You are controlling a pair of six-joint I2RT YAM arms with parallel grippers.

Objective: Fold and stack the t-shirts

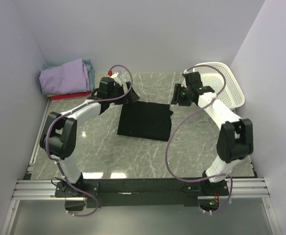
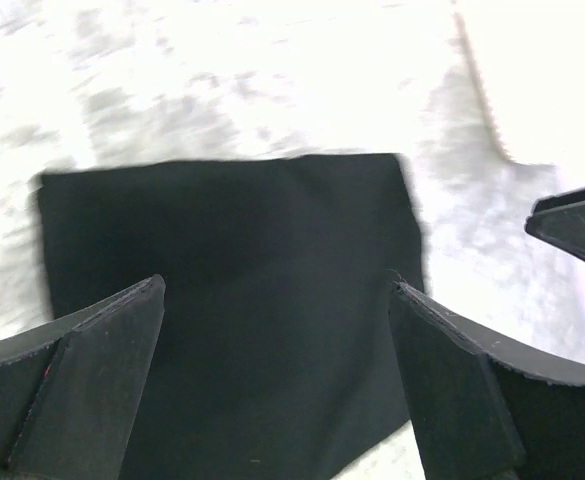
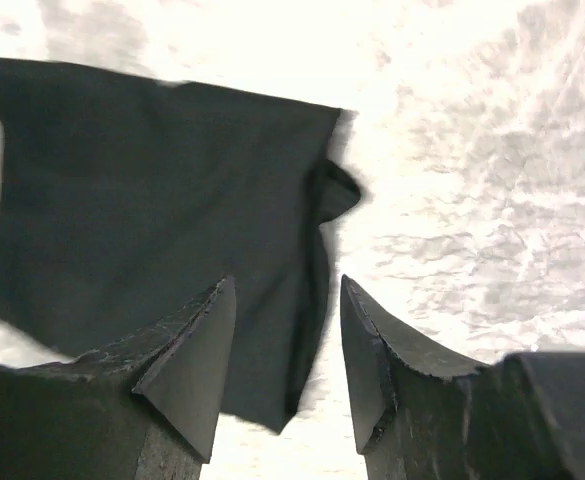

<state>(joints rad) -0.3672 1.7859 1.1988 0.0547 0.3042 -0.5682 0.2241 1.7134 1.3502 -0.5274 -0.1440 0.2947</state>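
Left gripper hangs with jaws spread wide and empty over the black t-shirt; right gripper also stands apart, nothing between its jaws, above the shirt's right edge. The marbled table bears that shirt, folded flat, at its middle; the lavender, teal and red stack lies well apart, far left. Limp, light cloth that will probably sag, so pinch two corners of one edge. A small bulge pokes out on the right

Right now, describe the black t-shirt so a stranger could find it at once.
Start at the grey marble table; near its middle lies the black t-shirt, folded into a flat rectangle. Unlike the lavender-topped stack of folded shirts in the far left corner, it is black and lies alone.
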